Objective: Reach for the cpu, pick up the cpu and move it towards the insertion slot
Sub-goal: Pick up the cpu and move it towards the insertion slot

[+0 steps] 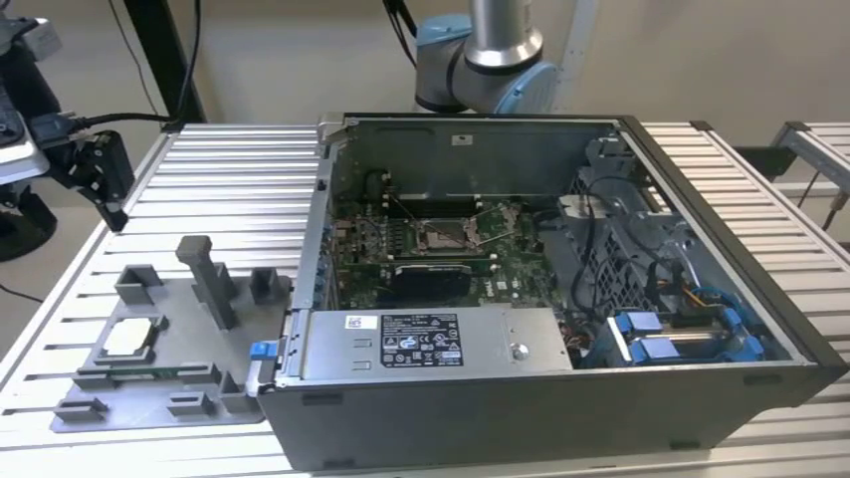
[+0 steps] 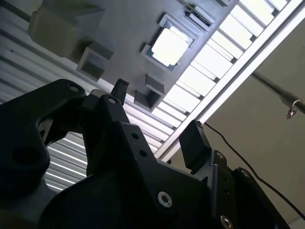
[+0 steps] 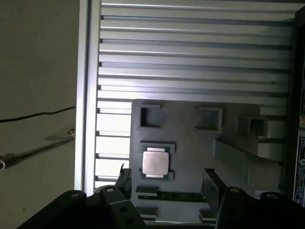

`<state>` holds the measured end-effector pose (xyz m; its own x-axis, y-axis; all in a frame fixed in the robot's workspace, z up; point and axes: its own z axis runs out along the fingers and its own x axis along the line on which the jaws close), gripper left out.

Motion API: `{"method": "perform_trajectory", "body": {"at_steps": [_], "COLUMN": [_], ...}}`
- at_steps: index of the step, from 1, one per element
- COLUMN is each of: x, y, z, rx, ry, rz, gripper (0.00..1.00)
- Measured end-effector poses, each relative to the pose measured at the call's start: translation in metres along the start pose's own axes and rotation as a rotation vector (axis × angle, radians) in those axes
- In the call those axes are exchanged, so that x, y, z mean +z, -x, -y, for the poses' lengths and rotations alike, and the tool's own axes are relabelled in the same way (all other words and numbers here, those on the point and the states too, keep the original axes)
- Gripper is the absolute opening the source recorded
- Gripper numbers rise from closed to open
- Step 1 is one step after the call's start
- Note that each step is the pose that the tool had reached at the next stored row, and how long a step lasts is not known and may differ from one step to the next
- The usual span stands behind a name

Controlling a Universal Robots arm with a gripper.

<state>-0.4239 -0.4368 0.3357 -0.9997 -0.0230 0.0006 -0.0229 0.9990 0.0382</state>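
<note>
The cpu (image 1: 129, 339) is a small silvery square lying flat in a recess of the grey fixture plate (image 1: 159, 403), at the exterior view's left, outside the computer case. Both wrist views show the cpu (image 3: 155, 161) (image 2: 169, 46) from above. My gripper (image 1: 106, 194) hangs well above the table, beyond the plate's far end and apart from the cpu. Its black fingers stand open in both wrist views (image 3: 167, 183) (image 2: 157, 109), with nothing between them. The insertion slot (image 1: 439, 236) is the metal-framed socket on the green motherboard inside the case.
The open computer case (image 1: 718, 299) fills the middle and the exterior view's right of the slatted aluminium table (image 1: 226, 169). A tall grey post (image 1: 210, 284) and several low blocks rise from the fixture plate near the cpu. The arm's base (image 1: 479, 60) stands behind the case.
</note>
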Motion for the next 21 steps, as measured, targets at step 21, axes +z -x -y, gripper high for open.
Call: {"method": "perform_trajectory", "body": {"at_steps": [21], "x": [0.0112], "y": [0.0], "z": [0.0004], "rx": [0.0], "ry": [0.0], "rz": [0.0], "gripper": [1.0]}}
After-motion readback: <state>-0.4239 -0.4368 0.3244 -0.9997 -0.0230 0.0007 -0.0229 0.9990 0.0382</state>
